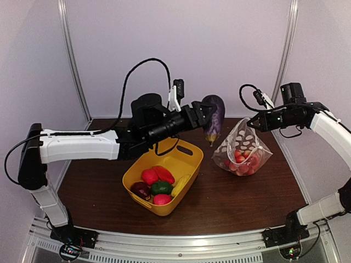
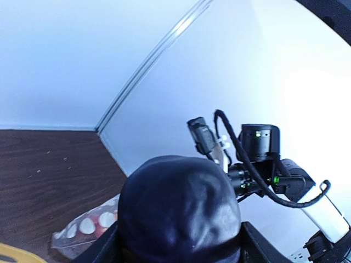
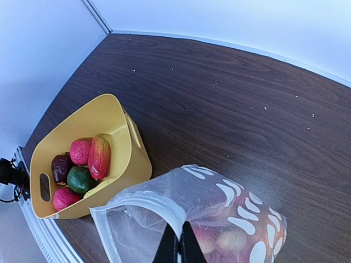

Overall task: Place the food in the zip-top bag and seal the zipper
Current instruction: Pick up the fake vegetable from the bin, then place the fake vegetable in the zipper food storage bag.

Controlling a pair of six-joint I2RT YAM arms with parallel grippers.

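My left gripper (image 1: 205, 116) is shut on a dark purple eggplant (image 1: 213, 117), held in the air just left of the bag's mouth; it fills the lower middle of the left wrist view (image 2: 178, 211). The clear polka-dot zip-top bag (image 1: 242, 149) stands on the table with red food inside. My right gripper (image 1: 253, 124) is shut on its upper zipper edge (image 3: 164, 211) and holds the mouth open. More food lies in the yellow tub (image 1: 189, 155): red (image 1: 156, 175), green (image 1: 161, 187), dark purple (image 1: 141, 189) and yellow (image 1: 180, 185) pieces.
The yellow tub (image 3: 129, 156) stands just left of the bag on the dark wood table (image 1: 252, 197). White walls close in the back and sides. A metal rail (image 1: 164, 244) runs along the near edge.
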